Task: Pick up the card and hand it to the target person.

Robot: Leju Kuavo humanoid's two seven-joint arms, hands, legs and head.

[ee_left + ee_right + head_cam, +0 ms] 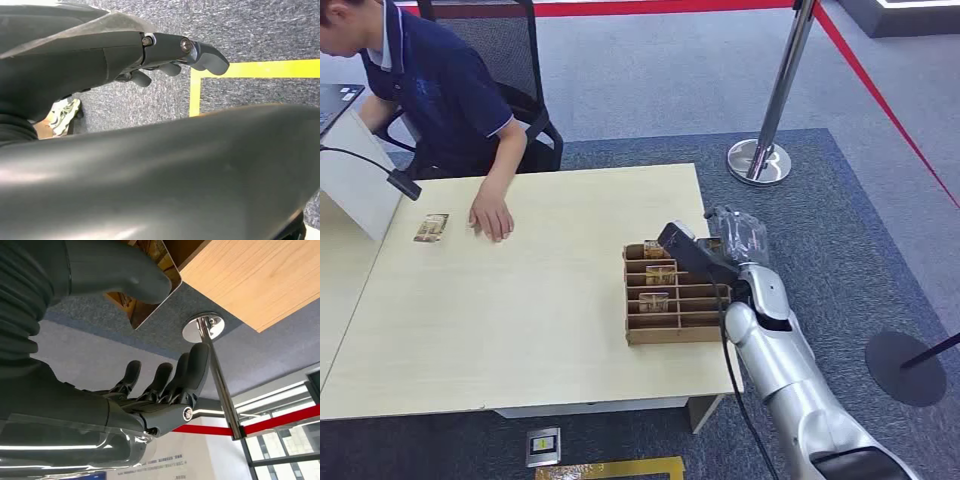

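Head view: the right hand (pixel 739 240) hovers at the far right corner of the wooden card rack (pixel 675 292) on the light surface (pixel 539 300). A person (pixel 441 90) sits at the far side, one palm (pixel 492 215) flat on the surface beside a loose card (pixel 431 228).

Left wrist view: the left hand (pixel 181 52) hangs over grey carpet, fingers loosely extended, holding nothing.

Right wrist view: the thumb (pixel 124 272) presses on a card (pixel 151 285); the fingers (pixel 177 380) stand spread apart from it. I cannot tell whether the card is truly gripped.

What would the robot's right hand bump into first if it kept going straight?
Probably the metal barrier post: the right hand points past the card rack, thumb against a card. Depth is unclear.
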